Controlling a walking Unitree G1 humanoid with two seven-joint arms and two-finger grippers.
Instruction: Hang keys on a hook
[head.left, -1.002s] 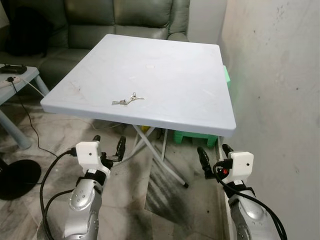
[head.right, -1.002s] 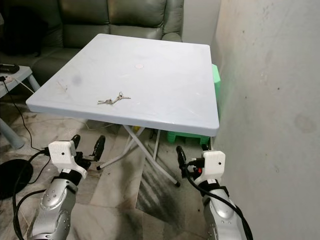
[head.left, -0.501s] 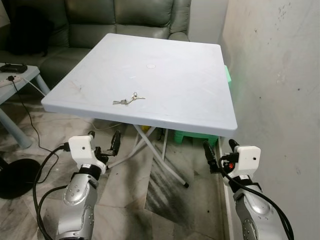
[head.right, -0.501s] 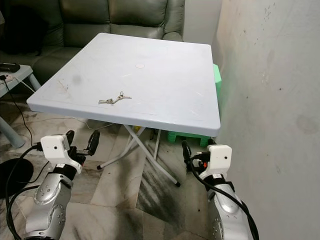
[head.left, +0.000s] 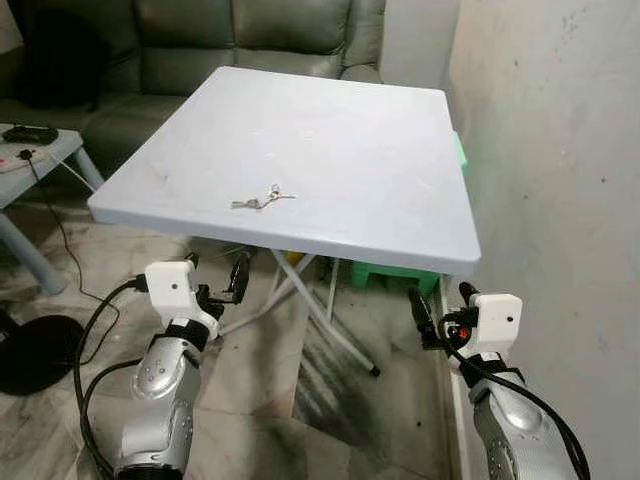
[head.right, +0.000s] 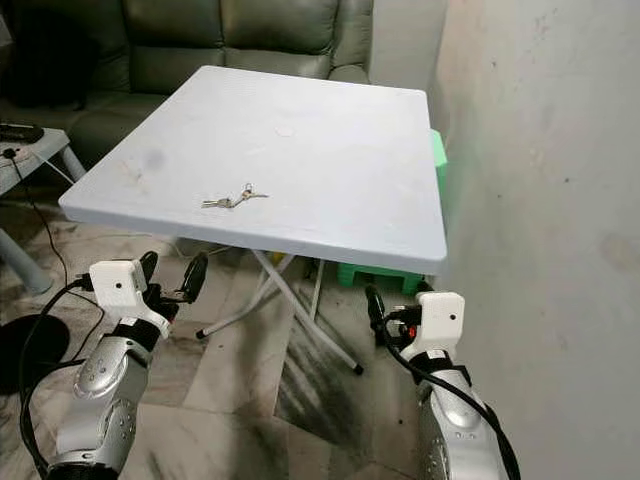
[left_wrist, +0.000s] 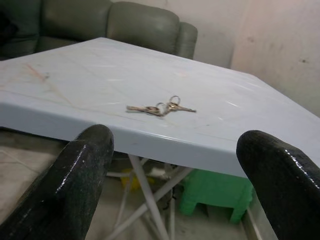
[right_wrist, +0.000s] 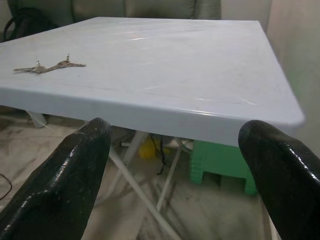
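1. the keys (head.left: 259, 199), a small bunch of thin metal blades on a ring, lie flat on the table top, a little left of the frame's centre and near the table's front edge.
2. the table (head.left: 350, 140) is a pale grey-blue square of smooth plastic with rounded corners and faint scuffs; crossed white folding legs (head.left: 305, 300) show beneath it.
3. the left gripper (head.left: 213, 280) hangs at the lower left of the frame, below the table's front edge, its two glossy black fingers (left_wrist: 75, 190) spread apart and holding nothing.
4. the right gripper (head.left: 441, 311) sits at the lower right, below the table's near right corner, fingers likewise parted and empty.
5. a green plastic stool (head.left: 390, 275) stands under the table on the right.
6. a rough, stained plaster wall (head.left: 560, 150) runs down the right side.
7. a dark green padded leather sofa (head.left: 200, 40) fills the upper left.
8. the floor (head.left: 260, 400) is veined marble tile.
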